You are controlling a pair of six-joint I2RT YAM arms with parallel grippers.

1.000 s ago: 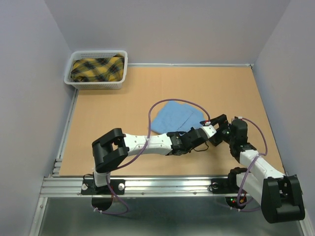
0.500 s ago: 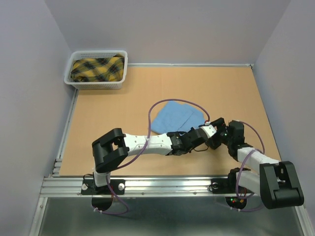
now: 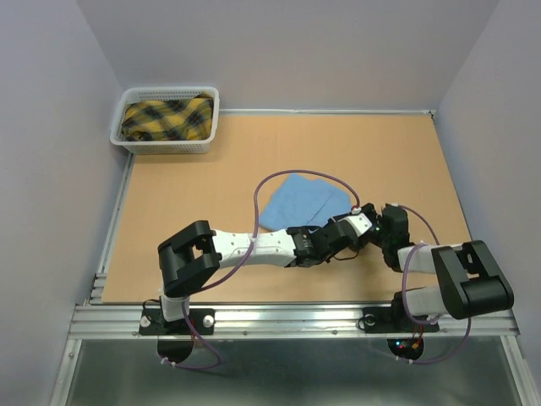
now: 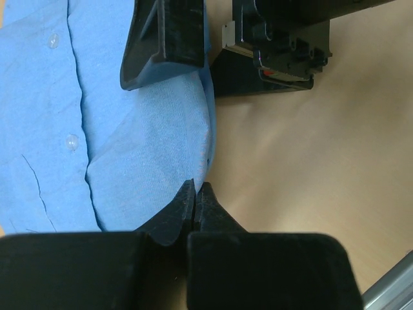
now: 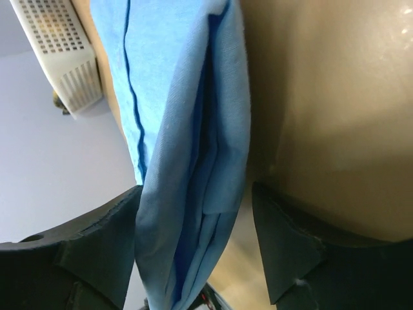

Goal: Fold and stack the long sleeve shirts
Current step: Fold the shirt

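left tool pinched shirt edge, holding it up | right tool straddled it unclenched, likely to grip

Top view: even, diffuse overhead light; soft, faint shadows on table. Left wrist view: shirt weave sharp; left fingers at 6 o'clock black, detail lost. Right wrist view: dimmer; sheen at 1 o'clock; right fingers soft.

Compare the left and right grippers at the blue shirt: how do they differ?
The left gripper is shut, its tips pinching the edge of the blue shirt; the right gripper stands open, a fold of cloth between its fingers. Both are at the shirt's near right corner.
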